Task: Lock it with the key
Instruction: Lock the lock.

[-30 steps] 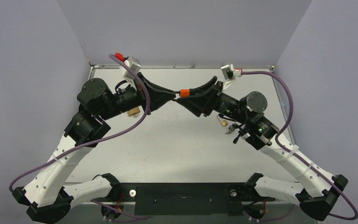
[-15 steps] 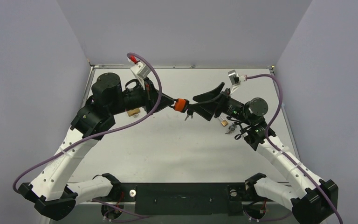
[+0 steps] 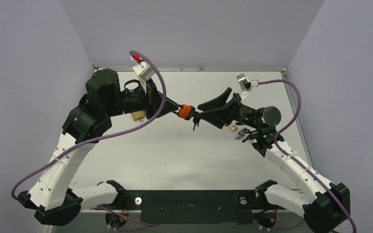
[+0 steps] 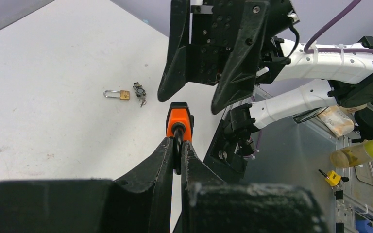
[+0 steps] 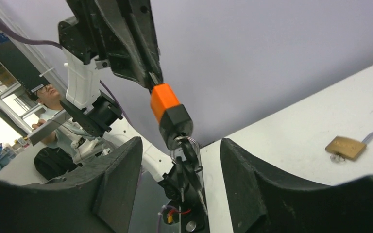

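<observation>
The left end effector (image 4: 178, 143) was clamped shut on the shackle end of the orange padlock (image 5: 164, 106). It held the lock in the air above the middle of the bench (image 3: 175, 155), between the two arms. The right end effector (image 5: 179, 141) had its fingers spread wide, one on each side of the lock's black lower end and the key bunch (image 5: 188, 160) dangling from it. It touched neither.

The lock looked small, rigid and light, so weight should be no trouble; twist is the likelier difficulty. Held only by the thin shackle, the body could swivel in the grip once a key is turned, so that hold probably needs to be firm. The key bunch hung loose on its ring and would likely swing or slip aside when touched. The best place to take hold is, I judge, the flat head of whichever key sits in the lock, not the spares below. Which key that was could not be made out.

There were three padlocks. The orange one was aloft, the first brass padlock (image 3: 138, 117) lay partly hidden by the left arm, and the second brass padlock (image 3: 233, 127) lay near the right arm. There were two sets of keys: the bunch on the orange lock, and the loose keys (image 3: 239, 135) just beside the second brass padlock.
</observation>
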`<state>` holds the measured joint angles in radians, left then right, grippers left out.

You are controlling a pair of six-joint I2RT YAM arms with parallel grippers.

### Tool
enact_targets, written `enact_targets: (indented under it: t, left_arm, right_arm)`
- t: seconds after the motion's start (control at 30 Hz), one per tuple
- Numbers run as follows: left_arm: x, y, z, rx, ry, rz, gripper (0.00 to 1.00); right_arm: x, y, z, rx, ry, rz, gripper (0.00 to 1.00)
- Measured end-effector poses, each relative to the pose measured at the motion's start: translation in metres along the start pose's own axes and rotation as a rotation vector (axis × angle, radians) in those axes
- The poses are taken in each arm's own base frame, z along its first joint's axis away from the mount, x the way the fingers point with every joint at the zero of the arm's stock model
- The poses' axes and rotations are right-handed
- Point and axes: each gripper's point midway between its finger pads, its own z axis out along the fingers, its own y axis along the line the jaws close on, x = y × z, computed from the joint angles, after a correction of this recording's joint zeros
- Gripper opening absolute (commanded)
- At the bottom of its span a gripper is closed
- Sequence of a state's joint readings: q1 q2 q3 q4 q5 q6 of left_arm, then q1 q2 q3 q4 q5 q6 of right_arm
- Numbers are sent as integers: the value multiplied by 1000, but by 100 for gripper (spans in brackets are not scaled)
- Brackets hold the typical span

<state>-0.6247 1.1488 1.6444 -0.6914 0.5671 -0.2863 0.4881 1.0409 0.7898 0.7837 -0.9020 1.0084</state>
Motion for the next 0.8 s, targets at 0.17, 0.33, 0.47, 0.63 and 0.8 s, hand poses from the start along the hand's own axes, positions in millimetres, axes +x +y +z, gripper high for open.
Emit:
enact_targets:
  t: [0.17,0.33,0.47,0.63,0.8]
  left_arm:
    - [2,-3,-1,14,15,-1,0]
    - [7,2,4,8,44,-18,0]
    - [9,6,7,0,55,-25,0]
    - [7,11,5,-22,50,-30,0]
    - [5,16,3,-38,42,-42,0]
  right_arm:
    - [22,-19,2,90,79,4,59]
    - [38,-25,6,139,149,-32,42]
    - [44,-24,8,142,170,-48,21]
    - [46,-25,7,147,178,-48,0]
    - [43,-22,8,138,164,-46,0]
